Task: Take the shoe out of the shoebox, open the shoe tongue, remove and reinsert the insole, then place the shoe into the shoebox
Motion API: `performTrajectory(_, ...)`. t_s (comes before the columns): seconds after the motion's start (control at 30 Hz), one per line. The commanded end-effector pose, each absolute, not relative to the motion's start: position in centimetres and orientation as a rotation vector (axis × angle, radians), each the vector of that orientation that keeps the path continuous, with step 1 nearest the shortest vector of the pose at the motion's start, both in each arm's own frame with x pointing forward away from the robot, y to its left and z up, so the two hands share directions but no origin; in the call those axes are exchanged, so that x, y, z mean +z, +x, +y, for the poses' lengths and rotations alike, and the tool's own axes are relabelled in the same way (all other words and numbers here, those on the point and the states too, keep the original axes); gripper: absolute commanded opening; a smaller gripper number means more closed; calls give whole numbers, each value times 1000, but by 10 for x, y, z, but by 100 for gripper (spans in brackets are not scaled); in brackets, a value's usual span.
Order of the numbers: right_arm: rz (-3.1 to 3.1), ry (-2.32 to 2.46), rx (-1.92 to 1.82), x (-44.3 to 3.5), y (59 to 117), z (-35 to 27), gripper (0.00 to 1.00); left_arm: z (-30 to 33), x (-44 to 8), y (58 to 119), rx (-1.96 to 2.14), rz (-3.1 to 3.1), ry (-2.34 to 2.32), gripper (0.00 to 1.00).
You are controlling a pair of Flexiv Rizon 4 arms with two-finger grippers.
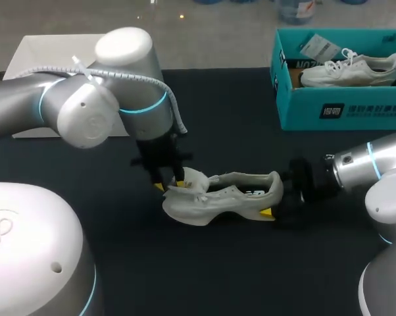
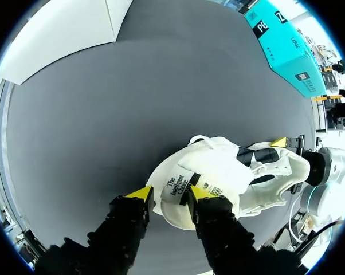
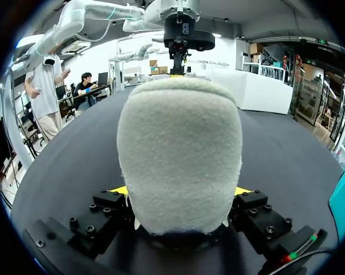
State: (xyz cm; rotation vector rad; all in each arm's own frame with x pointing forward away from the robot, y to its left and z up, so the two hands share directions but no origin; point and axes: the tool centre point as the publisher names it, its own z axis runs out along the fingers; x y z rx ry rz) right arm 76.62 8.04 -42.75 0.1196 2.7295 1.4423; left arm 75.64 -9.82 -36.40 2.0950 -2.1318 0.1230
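Pale grey-white fabric sports shoe (image 1: 231, 197) standing upright on its sole near the middle of the black counter (image 1: 237, 276), outside the open teal cardboard shoebox (image 1: 343, 108), which stands well apart at the far right corner and contains a second white laced shoe (image 1: 352, 69). The right hand (image 1: 277, 201) comes in from the right and is closed on the shoe's heel; in the right wrist view the rounded, fuzzy heel (image 3: 178, 154) fills the space between the two yellow-tipped fingers (image 3: 118, 189), each pressed against one side of it. The left hand (image 1: 170, 182) points down at the shoe's opposite end, where the white printed tongue is folded forward over the toe. In the left wrist view the tongue's free end (image 2: 171, 203) passes between the fingers of the left hand (image 2: 169, 193), which are partly closed with one yellow tip on each side of it; beyond it the shoe (image 2: 264, 166) extends towards the right hand. A white box stands at the far left corner of the counter, well apart from the shoe.
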Motion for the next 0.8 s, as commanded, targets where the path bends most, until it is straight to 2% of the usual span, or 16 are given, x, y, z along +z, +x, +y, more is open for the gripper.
performTrajectory(0.03,2730,120,1437,-429,766,82,0,-97,-357,757,154,-2146,2060,100)
performTrajectory(0.17,2730,120,1437,-429,766,82,0,-101,-339,759,216,-2268,1913,100)
performTrajectory(0.5,2730,120,1437,-429,766,82,0,-129,-299,779,223,-2824,1033,100)
performTrajectory(0.8,2730,120,1437,-429,766,82,0,-142,-282,772,138,-3238,-298,100)
